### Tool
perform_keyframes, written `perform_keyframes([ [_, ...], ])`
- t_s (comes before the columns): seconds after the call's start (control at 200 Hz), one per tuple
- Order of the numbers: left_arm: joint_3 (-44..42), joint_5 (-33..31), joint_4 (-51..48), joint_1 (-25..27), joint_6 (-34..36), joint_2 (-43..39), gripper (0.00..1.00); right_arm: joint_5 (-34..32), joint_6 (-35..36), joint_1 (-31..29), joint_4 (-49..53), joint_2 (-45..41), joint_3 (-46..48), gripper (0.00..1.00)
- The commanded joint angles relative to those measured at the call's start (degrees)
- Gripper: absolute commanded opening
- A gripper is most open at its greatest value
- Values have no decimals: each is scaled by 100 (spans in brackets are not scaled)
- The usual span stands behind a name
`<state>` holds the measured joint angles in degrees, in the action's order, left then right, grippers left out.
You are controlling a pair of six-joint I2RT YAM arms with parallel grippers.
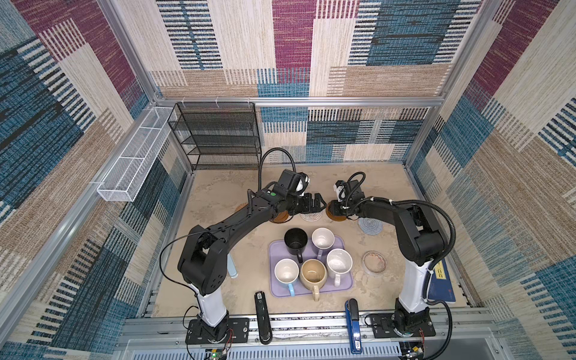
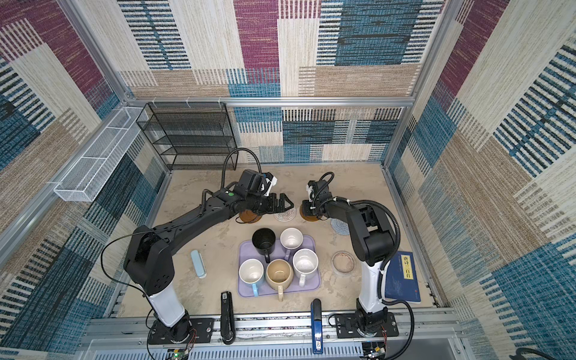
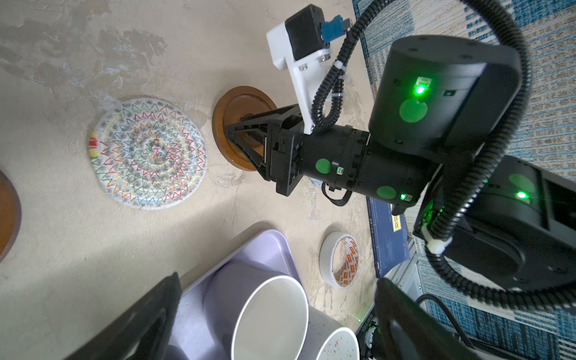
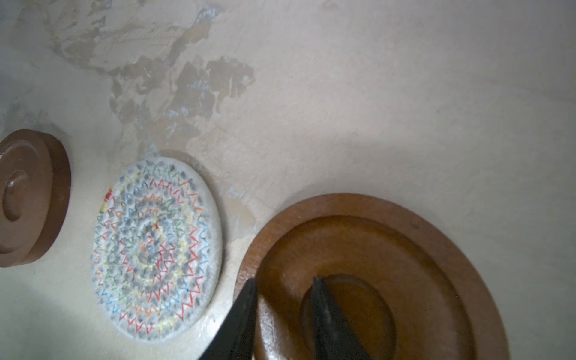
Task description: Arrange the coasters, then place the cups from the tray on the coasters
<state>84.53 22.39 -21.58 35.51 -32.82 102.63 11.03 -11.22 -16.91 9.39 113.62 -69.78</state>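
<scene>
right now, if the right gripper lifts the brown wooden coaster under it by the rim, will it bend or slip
The wooden coaster looks thick and solid, so probably stiff. Its glossy finish could slip in the right gripper, whose fingers straddle the rim. Lying flat, it would likely slide, not tip, if nudged.

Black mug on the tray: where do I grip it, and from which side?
Probably the rim wall on its far-left side, from above, one finger inside and one outside. The black mug stands upright at the tray's far-left corner, open there, while its handle points near-side between the light blue mug and beige mug.
</scene>
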Motion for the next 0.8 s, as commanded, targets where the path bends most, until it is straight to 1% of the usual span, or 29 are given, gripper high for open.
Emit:
perform_keyframes([
  [0.0,-5,-110,31,-3,50,-33,100,-341,-167,-14,380,63,-9,33],
  [0.275,4,-129,-14,-13,73,-73,100,-195,-76,-16,286,-68,-77,35],
  [0.606,28,-244,-144,0,110,-432,100,-213,41,-19,510,-750,-356,45],
  [0.666,-6,-244,-149,-3,119,-566,100,-195,36,-21,570,-947,-342,50],
  [0.791,-27,-159,-170,0,135,-825,100,-266,-44,-16,533,-1582,-78,74],
])
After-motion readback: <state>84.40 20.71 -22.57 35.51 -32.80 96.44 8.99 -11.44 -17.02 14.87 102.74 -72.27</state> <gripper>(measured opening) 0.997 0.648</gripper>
